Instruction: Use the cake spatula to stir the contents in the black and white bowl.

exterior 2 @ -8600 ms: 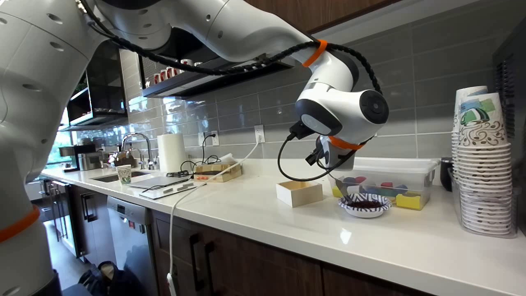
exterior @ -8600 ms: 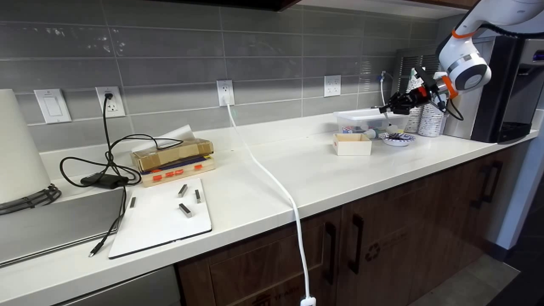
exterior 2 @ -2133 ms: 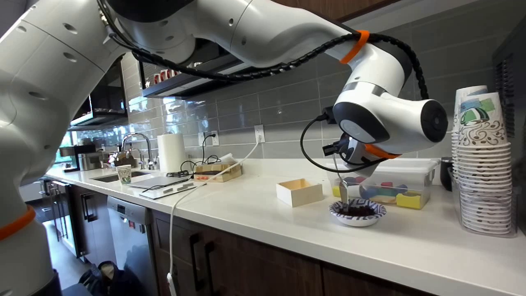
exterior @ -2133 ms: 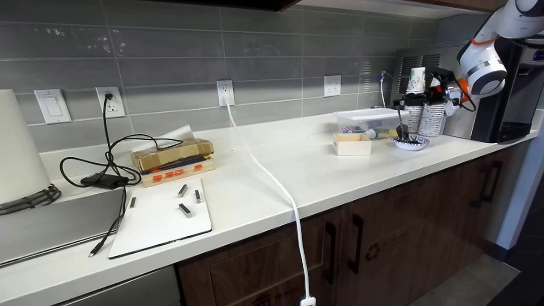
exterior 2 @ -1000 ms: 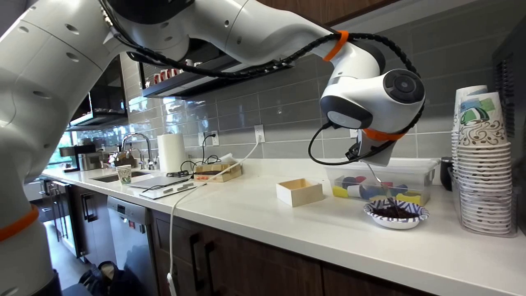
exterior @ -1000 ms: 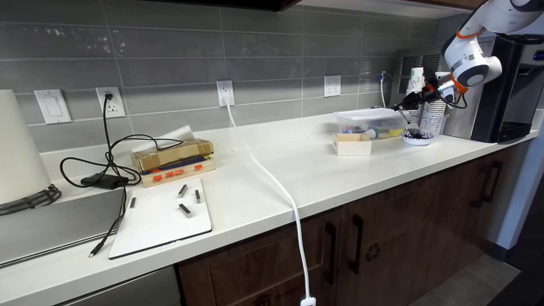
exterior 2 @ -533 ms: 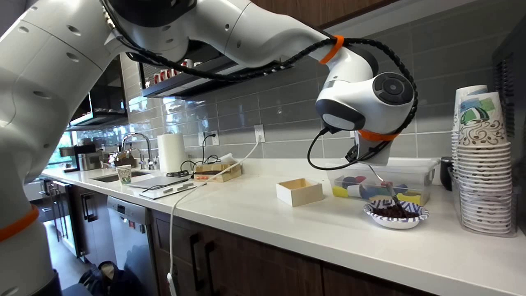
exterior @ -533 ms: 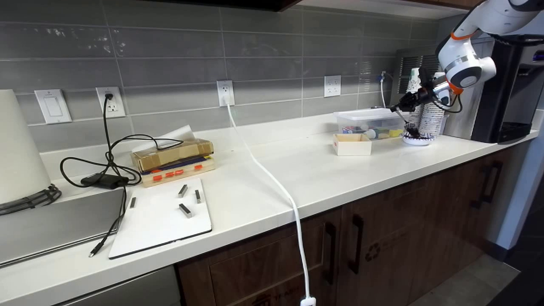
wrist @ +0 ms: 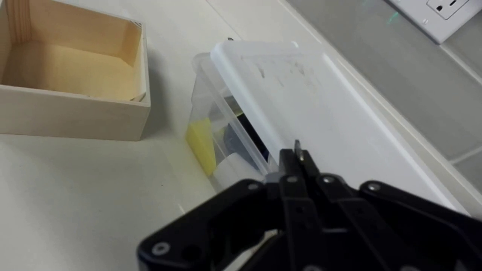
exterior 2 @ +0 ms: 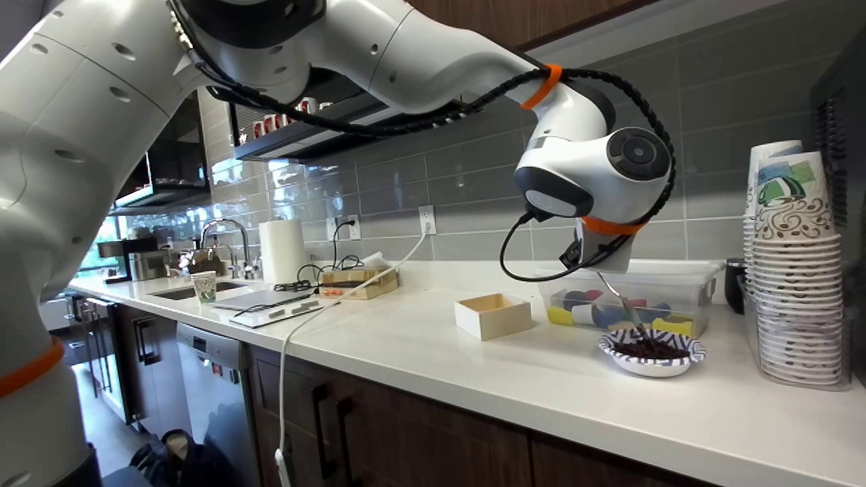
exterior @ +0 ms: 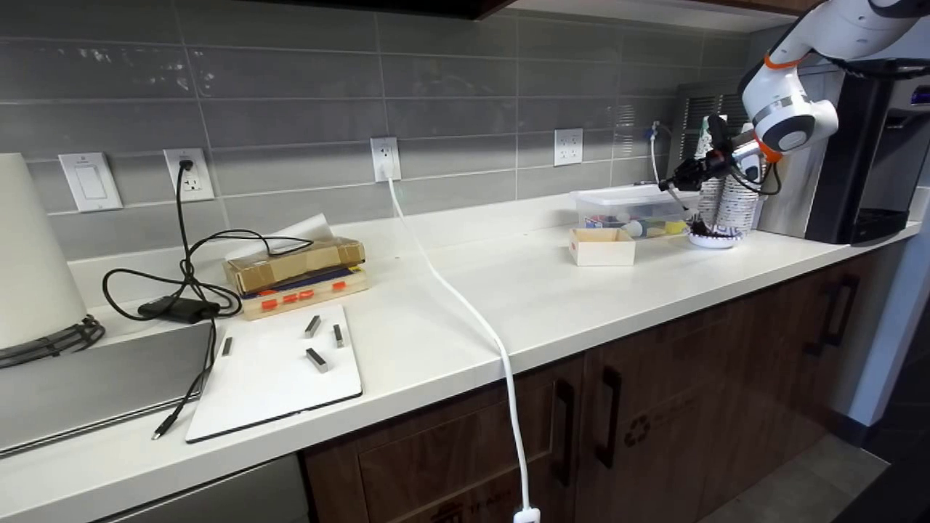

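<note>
My gripper [wrist: 297,155] is shut on the cake spatula [wrist: 298,148]; the end of its thin metal handle pokes out between the dark fingertips in the wrist view. In an exterior view the cake spatula [exterior 2: 631,312] slants down into the black and white bowl [exterior 2: 649,368], its lower end among dark reddish bits [exterior 2: 643,349]. That end is partly hidden by the bits. The black and white bowl [exterior: 712,242] rests on the counter below and beyond the gripper [exterior: 665,186] in an exterior view. In the wrist view the bowl is out of sight.
Right behind the bowl stands a clear plastic bin [exterior 2: 703,287] with a white lid [wrist: 320,105]. An open wooden box [exterior 2: 504,326] sits beside the bin. Stacked paper cups [exterior 2: 798,304] rise on the bowl's far side. The counter's front edge runs before the bowl.
Over the last second the gripper has shifted toward the wooden box, and the spatula's lower end has moved within the bowl. The bowl stands farther toward the cups than two seconds ago.
</note>
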{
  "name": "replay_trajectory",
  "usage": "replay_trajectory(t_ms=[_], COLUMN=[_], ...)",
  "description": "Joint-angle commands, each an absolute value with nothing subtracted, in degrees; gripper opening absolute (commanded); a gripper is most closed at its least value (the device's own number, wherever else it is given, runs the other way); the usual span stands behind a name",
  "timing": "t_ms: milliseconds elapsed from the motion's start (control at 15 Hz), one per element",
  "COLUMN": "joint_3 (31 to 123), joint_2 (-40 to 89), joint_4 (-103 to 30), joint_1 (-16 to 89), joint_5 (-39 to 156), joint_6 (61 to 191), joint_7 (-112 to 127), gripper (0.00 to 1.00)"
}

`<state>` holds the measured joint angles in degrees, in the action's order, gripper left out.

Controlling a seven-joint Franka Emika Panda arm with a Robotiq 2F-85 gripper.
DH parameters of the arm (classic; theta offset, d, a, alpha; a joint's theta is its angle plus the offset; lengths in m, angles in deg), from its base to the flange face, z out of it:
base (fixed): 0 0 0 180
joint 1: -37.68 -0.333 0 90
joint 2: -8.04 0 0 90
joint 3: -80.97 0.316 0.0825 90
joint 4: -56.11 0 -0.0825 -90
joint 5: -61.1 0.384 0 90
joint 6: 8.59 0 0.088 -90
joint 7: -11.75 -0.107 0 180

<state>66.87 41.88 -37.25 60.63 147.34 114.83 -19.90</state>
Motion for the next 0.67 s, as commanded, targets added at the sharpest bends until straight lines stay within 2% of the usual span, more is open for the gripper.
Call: replay_trajectory(t_ms=[0, 600], joint_3=[66.5, 66.3], joint_2=[38.7, 39.4], joint_4=[-39.8, -38.6], joint_1=[60.7, 62.3], joint_5=[146.2, 143.5], joint_6=[113.7, 101.2], joint_7=[-21.9, -26.2], gripper=[0.01, 0.01])
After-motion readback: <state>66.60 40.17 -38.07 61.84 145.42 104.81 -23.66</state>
